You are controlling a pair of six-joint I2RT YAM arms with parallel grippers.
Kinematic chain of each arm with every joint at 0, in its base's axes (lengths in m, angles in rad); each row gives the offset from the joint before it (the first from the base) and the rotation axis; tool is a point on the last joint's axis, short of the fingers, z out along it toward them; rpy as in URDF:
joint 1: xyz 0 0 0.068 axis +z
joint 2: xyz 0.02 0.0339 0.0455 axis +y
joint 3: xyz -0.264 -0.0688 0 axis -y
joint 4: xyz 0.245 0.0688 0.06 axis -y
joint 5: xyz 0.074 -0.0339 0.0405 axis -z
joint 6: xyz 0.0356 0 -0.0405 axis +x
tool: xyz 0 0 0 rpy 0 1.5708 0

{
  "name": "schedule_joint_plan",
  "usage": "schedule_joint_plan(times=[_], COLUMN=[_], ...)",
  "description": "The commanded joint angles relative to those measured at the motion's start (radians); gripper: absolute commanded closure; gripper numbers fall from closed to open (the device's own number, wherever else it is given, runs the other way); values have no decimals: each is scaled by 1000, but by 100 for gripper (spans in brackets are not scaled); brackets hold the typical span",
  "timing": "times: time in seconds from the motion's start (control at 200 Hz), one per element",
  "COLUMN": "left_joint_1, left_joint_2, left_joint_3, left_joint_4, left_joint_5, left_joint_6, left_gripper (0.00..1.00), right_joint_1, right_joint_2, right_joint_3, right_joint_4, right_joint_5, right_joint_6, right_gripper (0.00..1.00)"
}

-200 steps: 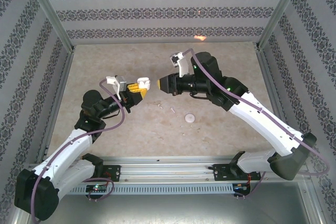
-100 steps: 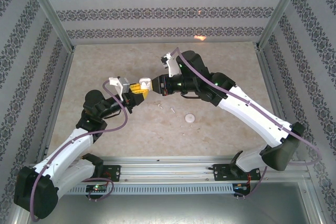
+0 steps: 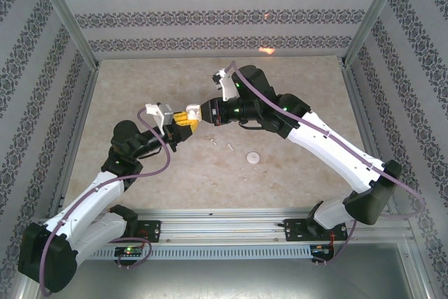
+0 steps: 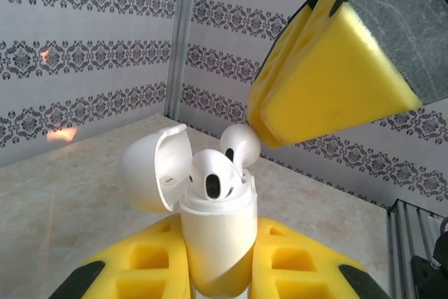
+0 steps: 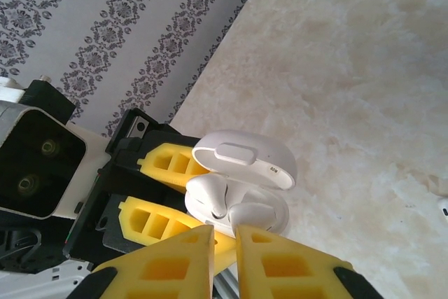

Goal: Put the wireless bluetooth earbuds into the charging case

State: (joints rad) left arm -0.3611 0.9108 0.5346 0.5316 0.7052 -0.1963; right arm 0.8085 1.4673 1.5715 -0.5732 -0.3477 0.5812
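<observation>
The white charging case (image 4: 217, 236) stands upright between the yellow pads of my left gripper (image 4: 218, 250), which is shut on it. Its lid (image 4: 150, 173) is swung open. Two white earbuds sit in it, one nearer (image 4: 212, 173) and one behind (image 4: 241, 141). My right gripper (image 5: 224, 232) is shut to a thin slit with nothing between the pads, and its tips rest against the rear earbud (image 5: 255, 215). From above, both grippers meet at the case (image 3: 190, 113) above the table's middle.
Two tiny white pieces (image 3: 213, 143) (image 3: 229, 147) and a small round white disc (image 3: 253, 157) lie on the beige tabletop (image 3: 294, 173) just in front of the grippers. Patterned walls and metal posts enclose the table.
My right gripper has moved left until its tips reach the case, and its jaws have narrowed slightly. The left gripper and the case have barely shifted.
</observation>
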Motion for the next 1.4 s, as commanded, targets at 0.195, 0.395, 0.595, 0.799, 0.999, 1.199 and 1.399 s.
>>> schedule_joint_plan(times=[0.195,0.395,0.595,0.799,0.999,1.199,1.399], left_joint_1=[-18,-20,-21,-21,-23,-27,-29], left_joint_2=[-22,-24,-26,-20,-18,-19,-14], left_joint_3=[9,7,8,13,13,13,20], left_joint_4=[36,31,25,25,24,14,7], left_joint_5=[22,24,25,28,28,27,26], left_joint_6=[19,18,21,21,22,29,34], left_gripper=[100,100,100,100,100,100,100], right_joint_1=[-6,-10,-19,-31,-32,-28,-23], right_joint_2=[32,46,27,4,22,48,75], right_joint_3=[37,55,68,73,94,114,128], right_joint_4=[-20,-32,-65,-70,-80,-81,-92], right_joint_5=[-40,-52,-46,-39,-41,-53,-59], right_joint_6=[8,1,-12,-12,-16,-16,-21], right_gripper=[80,80,79,74,71,70,69])
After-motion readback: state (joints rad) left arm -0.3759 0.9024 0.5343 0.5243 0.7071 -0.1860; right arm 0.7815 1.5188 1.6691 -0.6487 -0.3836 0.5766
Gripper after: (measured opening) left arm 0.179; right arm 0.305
